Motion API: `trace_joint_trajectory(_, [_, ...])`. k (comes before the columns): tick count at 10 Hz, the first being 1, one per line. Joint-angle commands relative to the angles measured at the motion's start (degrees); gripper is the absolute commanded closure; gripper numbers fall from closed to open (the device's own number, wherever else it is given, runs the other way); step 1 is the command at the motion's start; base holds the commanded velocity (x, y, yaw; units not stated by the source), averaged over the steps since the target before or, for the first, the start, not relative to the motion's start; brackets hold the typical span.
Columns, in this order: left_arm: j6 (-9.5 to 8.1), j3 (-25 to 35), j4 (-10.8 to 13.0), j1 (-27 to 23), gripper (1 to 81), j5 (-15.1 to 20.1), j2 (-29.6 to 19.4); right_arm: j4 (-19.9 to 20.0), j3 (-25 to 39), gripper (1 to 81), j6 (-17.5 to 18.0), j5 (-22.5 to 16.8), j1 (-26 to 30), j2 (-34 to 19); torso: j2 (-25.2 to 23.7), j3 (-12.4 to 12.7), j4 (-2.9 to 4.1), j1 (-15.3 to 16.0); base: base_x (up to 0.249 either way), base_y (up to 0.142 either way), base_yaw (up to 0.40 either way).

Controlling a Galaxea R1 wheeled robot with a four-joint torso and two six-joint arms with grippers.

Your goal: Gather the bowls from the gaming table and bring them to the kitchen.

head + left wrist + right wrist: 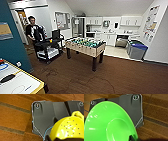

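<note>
Floor (100,77) lies open between gaming table (17,83) corner and kitchen (110,30).

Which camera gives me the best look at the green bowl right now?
The right wrist view: the green bowl sits large and close there, its inside facing the camera. The left wrist view has the yellow bowl instead; the head view looks toward the kitchen.

I'm looking into an office break room under a sloped white ceiling. A foosball table (86,46) stands mid-floor on brown wood-look flooring (100,77). At the back there's a white kitchenette (111,30) with wall cabinets and a countertop. Blue-lidded bins (137,49) sit to its right, posters (150,23) hang on the slanted wall, and a white gaming table (17,81) with a yellow edge is beside me.
</note>
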Motion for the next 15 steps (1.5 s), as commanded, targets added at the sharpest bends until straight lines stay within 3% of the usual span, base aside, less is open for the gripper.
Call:
trace_joint_trajectory(1, [0.27,-0.33,0.53,-2.2,81.1,2.52,-0.58,-0.3,-0.27,81.1,-0.19,-2.87,1.79,-0.7,0.0,-0.02,0.0,0.0,0.0,0.0,-0.367])
trace_joint_trajectory(11, [0.19,-0.41,0.26,-2.2,81.1,2.43,-0.32,-0.56,-0.27,81.1,-0.36,-2.87,2.05,-0.52,0.0,0.0,0.0,0.02,0.0,0.0,-0.359])
trace_joint_trajectory(15, [0.19,-0.06,-0.09,-2.2,81.1,1.99,-0.76,-0.56,-0.27,81.1,-0.36,-2.87,1.97,-0.52,0.0,0.0,0.0,0.02,0.0,0.0,-0.082])
